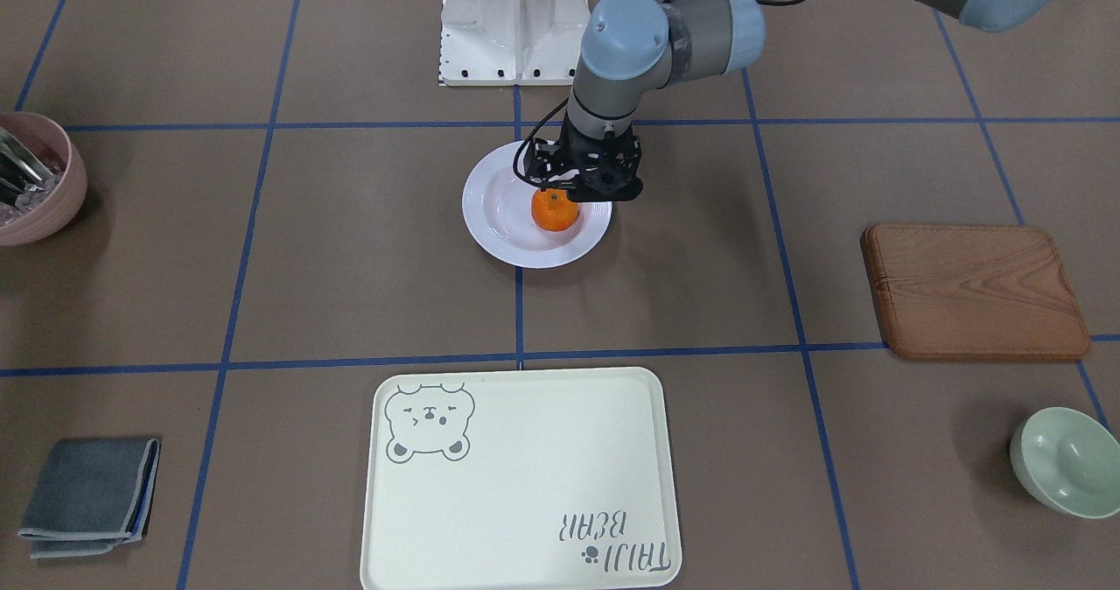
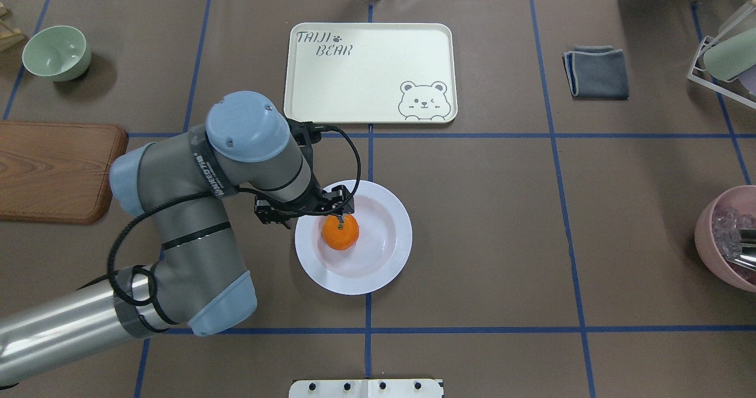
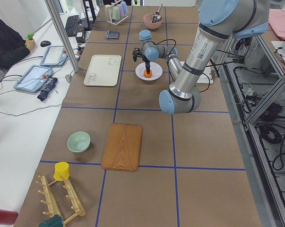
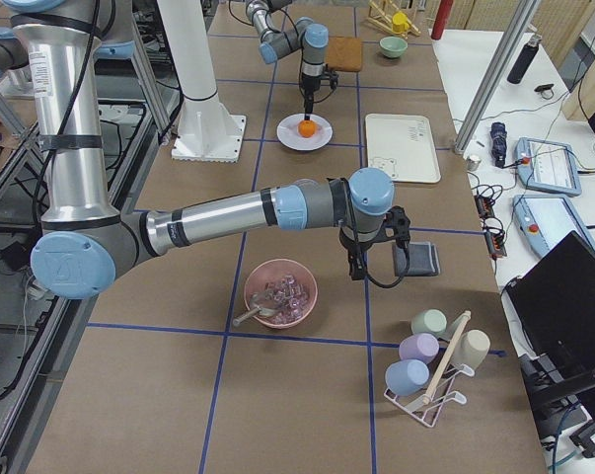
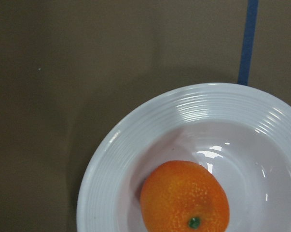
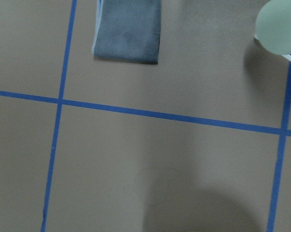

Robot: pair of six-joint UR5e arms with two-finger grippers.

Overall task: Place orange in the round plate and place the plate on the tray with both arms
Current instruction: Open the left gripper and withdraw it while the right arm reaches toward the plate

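The orange (image 1: 555, 212) (image 2: 340, 234) lies in the well of the round plate (image 1: 490, 222) (image 2: 384, 256) at mid-table, stem dimple up. My left gripper (image 1: 562, 191) (image 2: 341, 214) hangs just over the orange's top; its jaws look open with the fruit resting on the plate. In the left wrist view the orange (image 5: 184, 198) and the ribbed plate rim (image 5: 116, 164) show. The tray (image 1: 525, 485) (image 2: 366, 67) sits bare beyond the plate on the far side from me. My right gripper (image 4: 361, 267) shows only in the exterior right view, above the table beside a grey cloth; I cannot tell its state.
A wooden board (image 1: 976, 292) and a green bowl (image 1: 1067, 460) lie on my left side. A pink bowl (image 1: 35, 179) with utensils and the folded grey cloth (image 1: 87, 495) are on my right. A cup rack (image 4: 430, 365) stands at the right end.
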